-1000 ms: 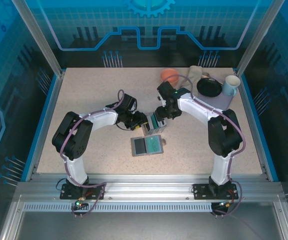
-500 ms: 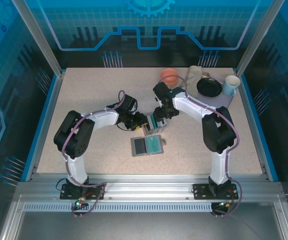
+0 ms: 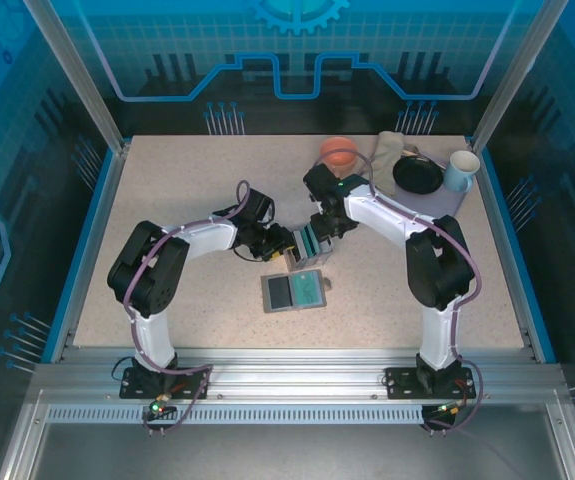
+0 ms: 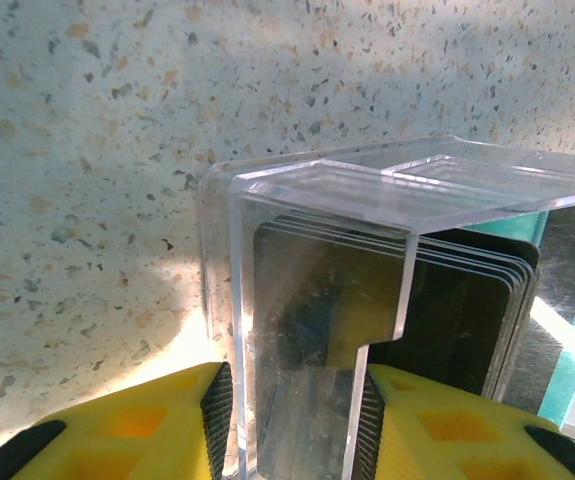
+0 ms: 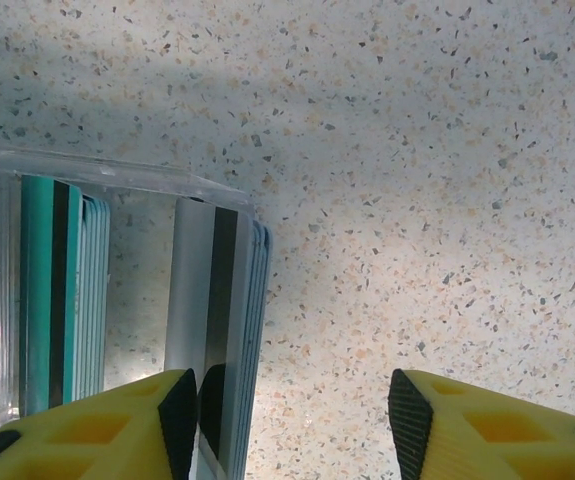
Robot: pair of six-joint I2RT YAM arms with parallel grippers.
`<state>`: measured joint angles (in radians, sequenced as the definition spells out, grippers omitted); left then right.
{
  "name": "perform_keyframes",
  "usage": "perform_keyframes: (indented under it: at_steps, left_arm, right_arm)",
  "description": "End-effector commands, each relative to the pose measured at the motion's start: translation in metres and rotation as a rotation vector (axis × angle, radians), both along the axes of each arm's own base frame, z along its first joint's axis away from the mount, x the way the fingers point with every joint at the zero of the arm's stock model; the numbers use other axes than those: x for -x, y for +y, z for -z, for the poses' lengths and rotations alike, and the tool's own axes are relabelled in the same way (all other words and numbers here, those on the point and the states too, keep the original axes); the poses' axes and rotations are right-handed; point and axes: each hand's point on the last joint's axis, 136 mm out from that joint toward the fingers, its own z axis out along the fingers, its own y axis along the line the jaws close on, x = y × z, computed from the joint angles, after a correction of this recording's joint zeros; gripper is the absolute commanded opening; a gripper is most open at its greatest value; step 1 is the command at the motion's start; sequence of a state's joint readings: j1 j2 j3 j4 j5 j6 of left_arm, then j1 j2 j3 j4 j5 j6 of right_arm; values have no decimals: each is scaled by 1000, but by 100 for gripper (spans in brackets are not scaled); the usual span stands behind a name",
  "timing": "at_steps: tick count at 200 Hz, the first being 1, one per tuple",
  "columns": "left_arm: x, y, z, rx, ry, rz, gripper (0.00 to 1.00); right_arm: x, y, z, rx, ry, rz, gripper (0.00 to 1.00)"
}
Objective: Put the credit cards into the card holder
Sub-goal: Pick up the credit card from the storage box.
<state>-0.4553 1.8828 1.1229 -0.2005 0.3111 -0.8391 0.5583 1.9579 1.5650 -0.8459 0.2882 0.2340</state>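
Left wrist view: the left gripper (image 4: 292,428) pinches a clear wall of the card holder (image 4: 387,190), with dark credit cards (image 4: 457,310) standing upright inside. On the right wrist camera, the right gripper (image 5: 292,405) is spread wide, one finger just beside the whitish cards (image 5: 207,300).

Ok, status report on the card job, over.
Left fingers shut on card holder. Right fingers open beside whitish cards in holder. Dark card, teal card flat on table, not yet loaded.
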Motion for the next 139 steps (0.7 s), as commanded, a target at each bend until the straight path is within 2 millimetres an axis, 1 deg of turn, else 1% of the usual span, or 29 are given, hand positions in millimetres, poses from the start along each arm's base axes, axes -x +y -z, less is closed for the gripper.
perform_keyframes:
  at_steps: [1,8,25,41,54,90,102,117,139]
  left_arm:
    - [9,12,21,-62,58,-10,40]
    - [9,12,21,-60,61,-9,39]
    - [9,12,21,-61,61,-10,40]
    - [9,12,21,-60,61,-10,40]
    - [9,11,20,-59,61,-8,40]
    - [10,11,21,-57,64,-7,40]
    - [9,11,20,-57,63,-7,39]
    - [9,11,20,-56,62,-7,39]
    - [9,11,19,-53,60,-6,40]
  right_arm:
    - [3,-6,-13,34,-13,-9,54]
    - [3,-6,-14,33,-15,-11,54]
    - [3,-5,-17,34,-23,-16,50]
    - [2,-4,-19,28,-27,-21,44]
    - [3,-3,-19,25,-23,-25,38]
    - [4,1,-20,21,-25,-34,33]
    - [5,2,-19,24,-22,-40,29]
    - [6,2,-20,24,-25,-40,28]
    - [6,2,-21,23,-30,-42,24]
